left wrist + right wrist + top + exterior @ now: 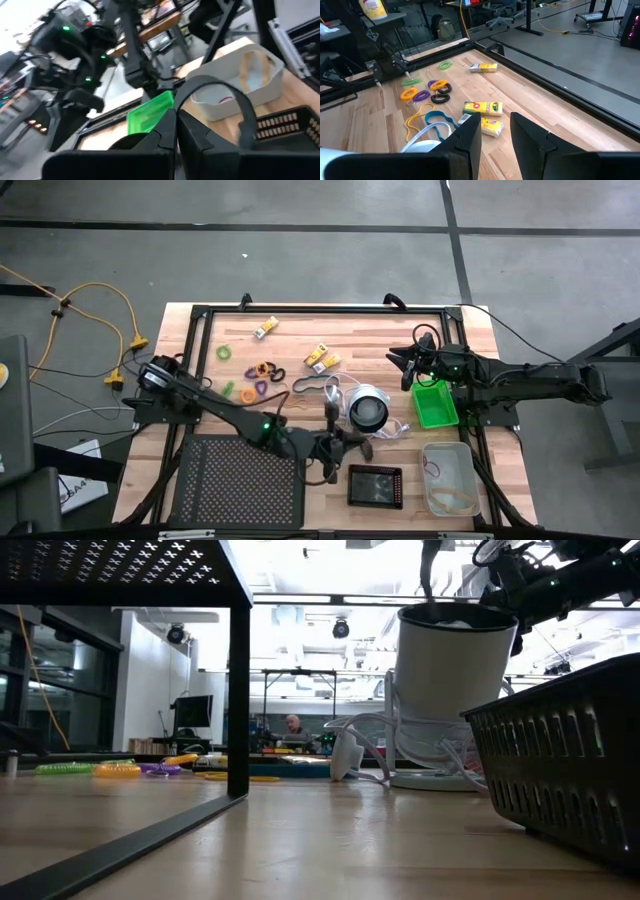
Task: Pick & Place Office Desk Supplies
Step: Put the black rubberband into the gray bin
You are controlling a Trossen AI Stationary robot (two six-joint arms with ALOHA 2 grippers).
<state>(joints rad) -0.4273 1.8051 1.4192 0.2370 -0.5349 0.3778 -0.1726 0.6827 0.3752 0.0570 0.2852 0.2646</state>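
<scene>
Right gripper (408, 366) nearest the packs (321, 359), fingers apart, empty.
Packs lie toward table centre from it; left gripper (350, 444) shut.

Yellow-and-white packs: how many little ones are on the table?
3. One small yellow-and-white pack lies alone near the table's far edge. Two more, and, lie side by side mid-table. More may hide behind the arms.
</scene>
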